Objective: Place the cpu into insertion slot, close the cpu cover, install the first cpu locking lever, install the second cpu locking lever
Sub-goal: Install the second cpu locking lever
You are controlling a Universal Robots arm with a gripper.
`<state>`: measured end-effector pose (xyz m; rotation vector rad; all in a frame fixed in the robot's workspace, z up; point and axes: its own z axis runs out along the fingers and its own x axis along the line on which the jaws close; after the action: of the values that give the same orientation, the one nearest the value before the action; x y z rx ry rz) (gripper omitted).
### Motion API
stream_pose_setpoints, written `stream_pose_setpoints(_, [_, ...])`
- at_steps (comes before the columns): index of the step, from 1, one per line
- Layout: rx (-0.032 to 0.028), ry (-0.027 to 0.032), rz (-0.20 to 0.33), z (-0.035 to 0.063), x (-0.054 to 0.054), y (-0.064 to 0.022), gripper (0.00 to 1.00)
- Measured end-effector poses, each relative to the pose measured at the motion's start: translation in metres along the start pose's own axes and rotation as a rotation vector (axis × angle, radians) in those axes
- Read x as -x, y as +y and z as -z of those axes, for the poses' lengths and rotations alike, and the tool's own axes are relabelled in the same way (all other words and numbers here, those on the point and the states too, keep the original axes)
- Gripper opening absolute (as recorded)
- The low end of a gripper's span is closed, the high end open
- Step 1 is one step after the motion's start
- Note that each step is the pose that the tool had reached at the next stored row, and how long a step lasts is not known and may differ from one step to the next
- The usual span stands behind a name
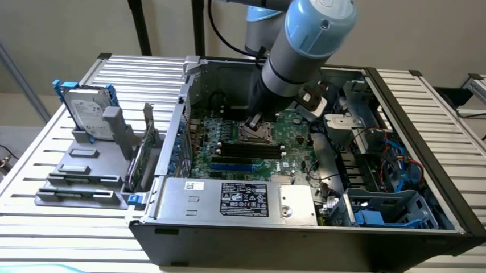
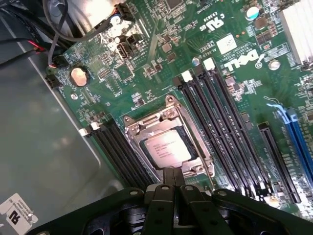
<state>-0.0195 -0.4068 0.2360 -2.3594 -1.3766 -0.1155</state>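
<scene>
cpu sits flat in the insertion slot, its pale top facing up through the window of the cpu cover, which lies down over the socket on the green motherboard. from my wrist i see my fingers pressed together into one dark narrow tip, clenched on nothing, just at the edge of the cover frame; whether they touch it i cannot tell. black memory slots run along both sides of the socket, and a round coin battery lies further off on the board.

the exterior view gives what my wrist cannot: the whole open computer case lying on a slatted table, my arm reaching down into it over the socket, and a grey labelled power supply along the near wall. outside the case, at the exterior view's left, a hard drive stands in a grey holder.
</scene>
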Motion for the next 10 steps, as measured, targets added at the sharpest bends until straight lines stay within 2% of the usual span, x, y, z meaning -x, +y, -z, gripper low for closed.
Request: stream_pose_setpoints(10, [0.0041,-0.0069,-0.001,0.0046,0.020,-0.0101,0.11])
